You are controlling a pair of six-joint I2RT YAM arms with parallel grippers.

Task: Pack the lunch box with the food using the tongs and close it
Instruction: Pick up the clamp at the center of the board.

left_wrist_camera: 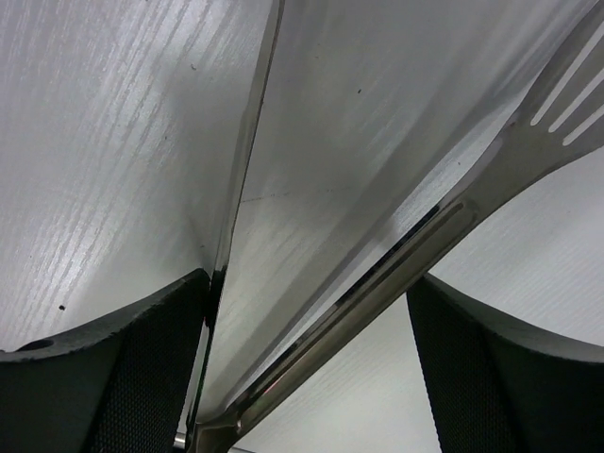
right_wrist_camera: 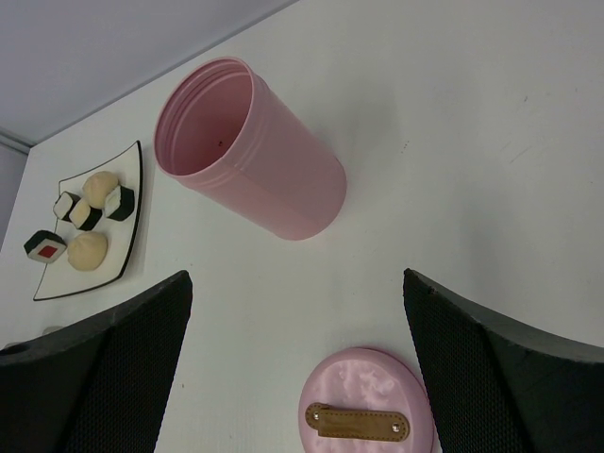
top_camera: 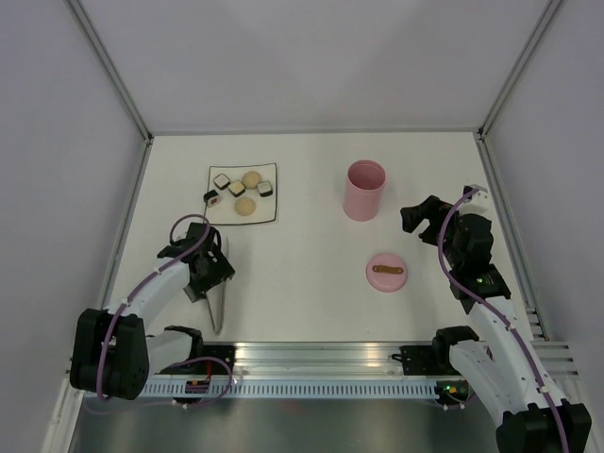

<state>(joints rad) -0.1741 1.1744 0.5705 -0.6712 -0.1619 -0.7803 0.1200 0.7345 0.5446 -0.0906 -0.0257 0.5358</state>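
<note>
The silvery tongs (top_camera: 219, 304) lie on the table left of centre, and my left gripper (top_camera: 209, 272) is down over them. In the left wrist view both tong arms (left_wrist_camera: 396, 264) run between my fingers (left_wrist_camera: 113, 377). The left pad touches one arm and a gap separates the other pad from the second arm, so the gripper (left_wrist_camera: 307, 377) is open. The pink lunch box (top_camera: 364, 191) (right_wrist_camera: 255, 151) stands upright without its lid. Its lid (top_camera: 386, 272) (right_wrist_camera: 368, 406) lies flat beside it, under my open right gripper (top_camera: 415, 219) (right_wrist_camera: 297, 377). The food (top_camera: 243, 191) (right_wrist_camera: 87, 215) sits on the plate.
The white black-rimmed plate (top_camera: 269, 211) (right_wrist_camera: 127, 250) is at the back left, with one dark cube (top_camera: 211, 196) at its left edge. Grey walls enclose the table on three sides. A metal rail (top_camera: 321, 357) runs along the near edge.
</note>
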